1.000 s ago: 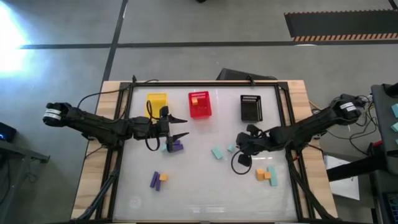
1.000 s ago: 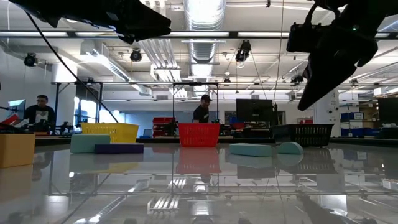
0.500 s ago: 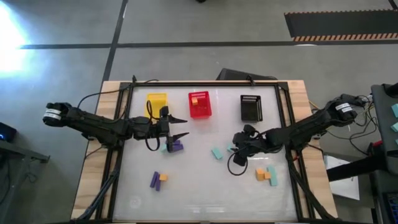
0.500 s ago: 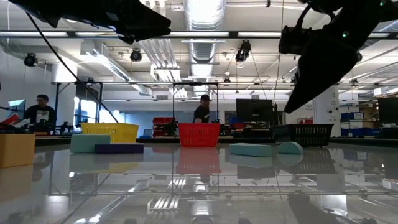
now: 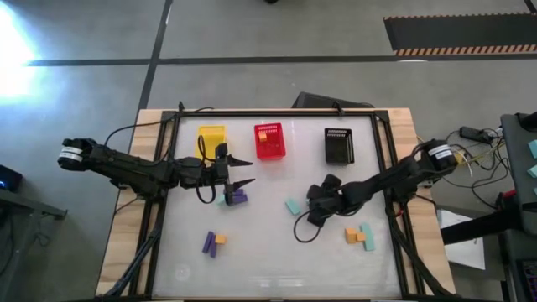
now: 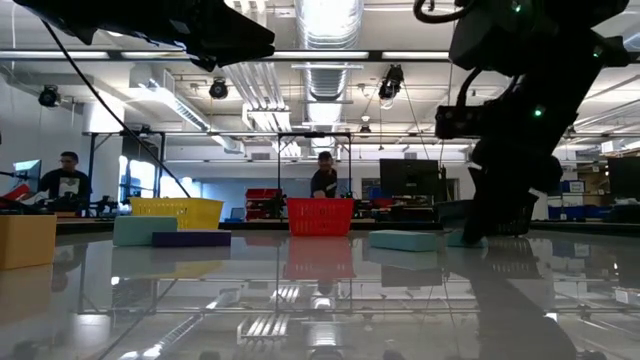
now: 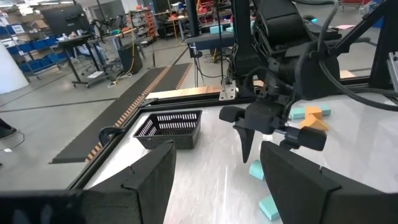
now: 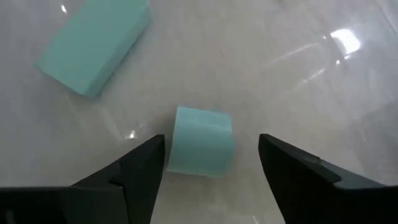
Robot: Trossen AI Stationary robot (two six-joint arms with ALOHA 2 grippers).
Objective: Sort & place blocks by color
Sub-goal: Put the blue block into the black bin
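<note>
My right gripper (image 8: 211,146) is open and low over the table, its fingers either side of a small teal cube (image 8: 200,140) that rests on the table; I see no touch. In the high view the gripper (image 5: 312,205) hides the cube. A teal bar (image 5: 292,205) lies just to its left, also in the right wrist view (image 8: 93,46). My left gripper (image 5: 243,172) is open and empty, held above a teal and purple pair of blocks (image 5: 236,198). A purple and orange pair (image 5: 213,242) lies near the front left. An orange and teal cluster (image 5: 359,236) lies at the right.
A yellow basket (image 5: 211,138), a red basket (image 5: 270,141) with an orange block inside, and a black basket (image 5: 339,145) stand in a row at the table's far side. A black frame (image 5: 382,168) borders the table. People stand in the room behind (image 6: 322,180).
My right gripper has gone toward the table's left edge and down, onto the small teal cube beside the teal bar, and now stands close to the table top. No block has moved.
</note>
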